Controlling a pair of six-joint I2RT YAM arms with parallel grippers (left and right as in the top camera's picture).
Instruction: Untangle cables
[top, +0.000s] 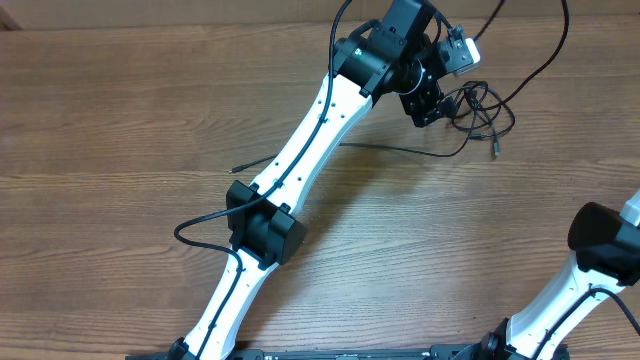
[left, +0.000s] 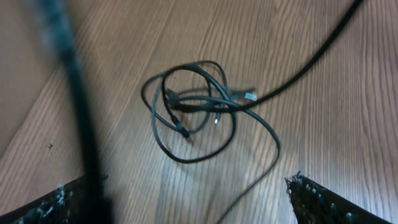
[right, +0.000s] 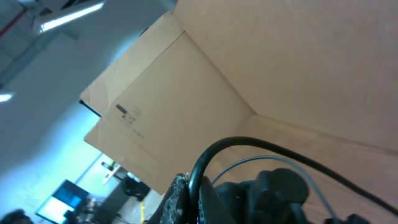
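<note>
Notes cables (left: 193, 109) loosely coiled just ahead of wide-open left gripper (top: 428, 108), untouched, on wood-grain table (top: 120, 120); cardboard panels (right: 217, 74), ceiling light (right: 68, 17) in room.

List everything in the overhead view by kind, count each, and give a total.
Robot arms: 2 (left arm, right arm)
Tangle of black cables: 1
Wooden table: 1
Total: 4

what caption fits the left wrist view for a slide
Open left claw poised over a tangled bundle of thin black cables on the wooden table
</note>
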